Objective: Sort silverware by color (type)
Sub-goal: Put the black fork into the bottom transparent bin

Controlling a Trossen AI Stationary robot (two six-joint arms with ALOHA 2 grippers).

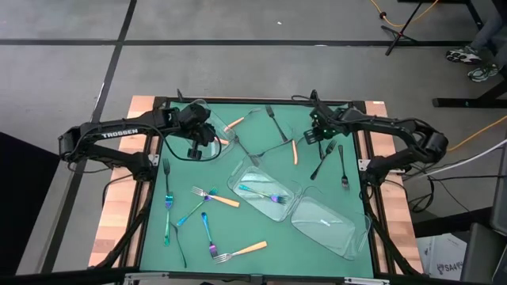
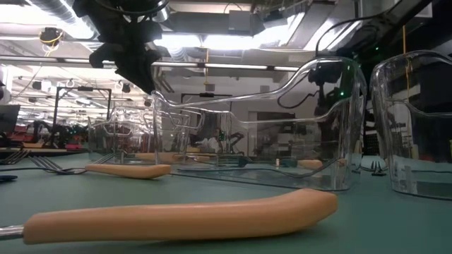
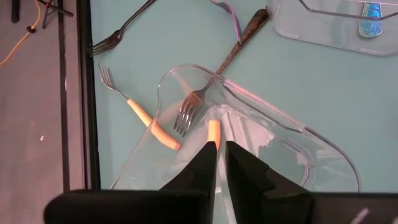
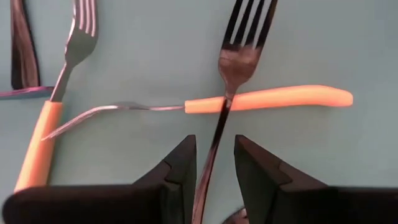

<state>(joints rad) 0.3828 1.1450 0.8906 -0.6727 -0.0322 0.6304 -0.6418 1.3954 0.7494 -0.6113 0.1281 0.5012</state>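
Dark fork [image 4: 219, 118] lies between right gripper [image 4: 212, 165] jaws above orange-handled fork [image 4: 261, 99]

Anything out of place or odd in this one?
Yes: a dark fork lies across the rim of the clear tray below the left gripper. The fork's head is seemingly inside, its handle out on the mat.

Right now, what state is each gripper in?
Left gripper: shut and empty above a clear tray.
Right gripper: part open around a dark fork, hanging over the table.
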